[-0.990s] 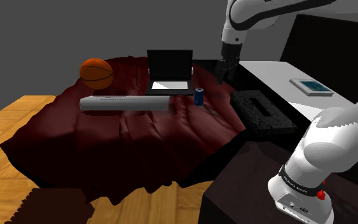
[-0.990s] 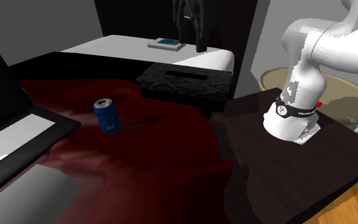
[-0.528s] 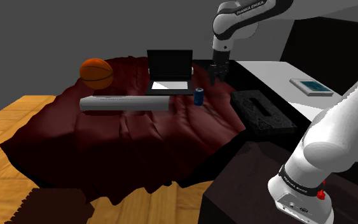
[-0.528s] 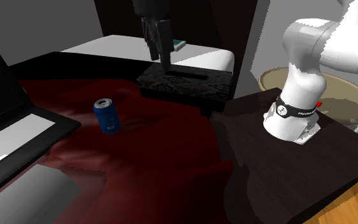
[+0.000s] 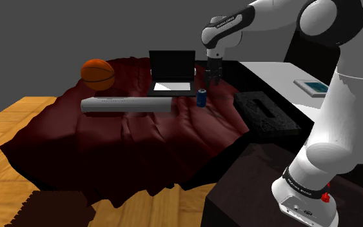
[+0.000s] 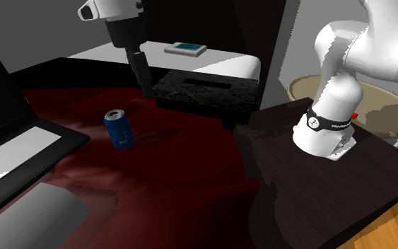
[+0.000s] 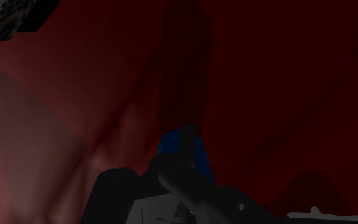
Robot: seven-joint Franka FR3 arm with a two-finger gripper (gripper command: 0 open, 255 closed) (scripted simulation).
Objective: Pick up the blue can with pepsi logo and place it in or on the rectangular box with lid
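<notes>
Checking the shoulder view first, I see the blue can [image 5: 202,98] upright on the red cloth [image 5: 141,129]. The tool [image 5: 212,78] hangs above the can, slightly to its box side and clear of it. The dark rectangular box [image 5: 267,115] lies near the can with nothing on top.

In the second exterior view the tool [image 6: 146,83] is above the can [image 6: 119,129], between it and the box [image 6: 204,92]. I cannot tell whether the tool is wide or narrow.

In the wrist view the can [image 7: 182,145] shows close beneath the tool, with a box corner [image 7: 6,16] beyond the can.

My read: the approach is nearly finished, and the grasp, lift and placing all remain.
</notes>
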